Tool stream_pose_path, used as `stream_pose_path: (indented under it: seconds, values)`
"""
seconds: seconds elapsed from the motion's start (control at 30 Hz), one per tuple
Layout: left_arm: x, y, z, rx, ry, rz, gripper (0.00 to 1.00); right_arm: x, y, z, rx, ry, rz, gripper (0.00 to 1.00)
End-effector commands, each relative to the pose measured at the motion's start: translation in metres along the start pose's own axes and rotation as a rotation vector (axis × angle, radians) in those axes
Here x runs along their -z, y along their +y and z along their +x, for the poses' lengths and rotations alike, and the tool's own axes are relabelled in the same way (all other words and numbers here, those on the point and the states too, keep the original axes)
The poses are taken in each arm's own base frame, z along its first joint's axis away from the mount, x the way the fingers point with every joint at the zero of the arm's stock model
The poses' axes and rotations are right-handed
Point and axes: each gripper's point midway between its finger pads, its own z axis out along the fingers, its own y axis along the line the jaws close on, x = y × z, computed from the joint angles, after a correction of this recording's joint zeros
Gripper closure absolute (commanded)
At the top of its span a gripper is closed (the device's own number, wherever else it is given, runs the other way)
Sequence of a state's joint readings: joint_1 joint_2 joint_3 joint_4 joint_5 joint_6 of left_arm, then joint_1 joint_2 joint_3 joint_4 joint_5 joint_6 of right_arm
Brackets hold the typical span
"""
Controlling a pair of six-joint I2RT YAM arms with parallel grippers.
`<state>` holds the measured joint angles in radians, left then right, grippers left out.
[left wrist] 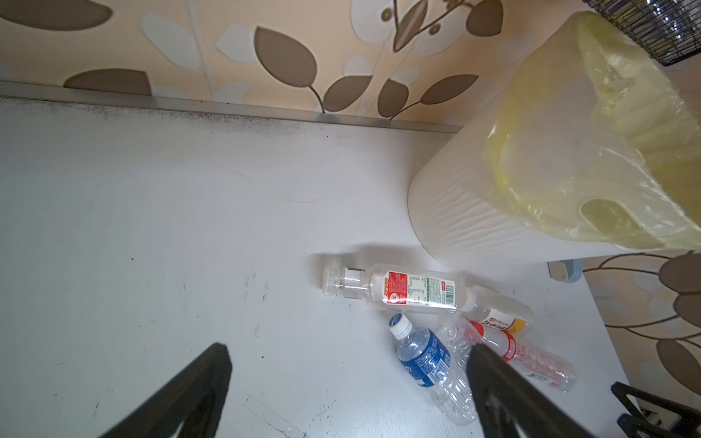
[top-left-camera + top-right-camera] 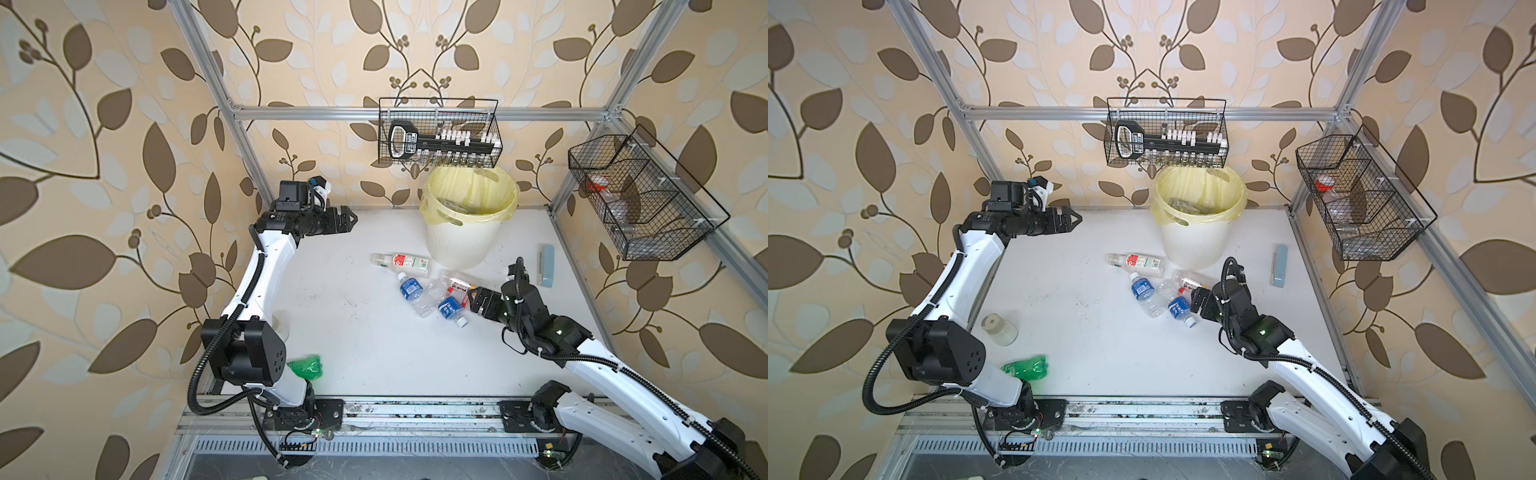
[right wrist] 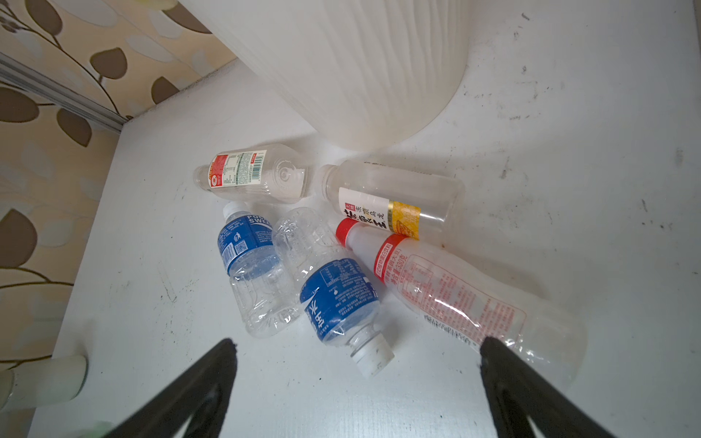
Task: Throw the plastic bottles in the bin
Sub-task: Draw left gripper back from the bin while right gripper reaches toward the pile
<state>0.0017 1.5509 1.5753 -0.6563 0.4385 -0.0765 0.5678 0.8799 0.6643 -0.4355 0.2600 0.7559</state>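
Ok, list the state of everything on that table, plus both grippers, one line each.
left gripper, open, empty, held high.
right gripper, open, empty, down low.
bin, upright, bag-lined, something inside.
five clustered bottles, lying on their sides, none gripped.
green bottle, lying on its side, apart from the rest.
pale jar, capped; upright or lying, cannot tell.
pale-blue case, lying flat, untouched.

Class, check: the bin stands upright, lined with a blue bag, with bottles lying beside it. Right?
No: the bag lining the bin is pale yellow, not blue, as both top views show. The rest holds: bottles lie beside it.
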Motion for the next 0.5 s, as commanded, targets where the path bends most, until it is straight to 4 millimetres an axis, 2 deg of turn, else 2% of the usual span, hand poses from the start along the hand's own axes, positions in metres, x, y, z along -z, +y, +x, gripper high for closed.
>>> stream_pose_path:
  seconds: [0.0, 0.17, 0.33, 0.47]
  values:
    - [0.02, -0.013, -0.003, -0.043, -0.03, 0.037, 0.01, 0.002, 0.005, -0.01, 0.031, -0.032, 0.001, 0.0]
    - [0.023, -0.014, 0.005, -0.049, -0.016, 0.041, 0.01, 0.0, 0.008, -0.008, 0.055, -0.013, -0.005, 0.0]
    - [0.03, -0.024, 0.013, -0.087, -0.002, 0.084, 0.01, -0.004, 0.016, -0.004, 0.107, 0.01, -0.033, 0.0]
    - [0.029, -0.024, 0.022, -0.083, 0.029, 0.09, 0.01, -0.008, 0.041, 0.002, 0.245, 0.013, -0.116, 0.0]
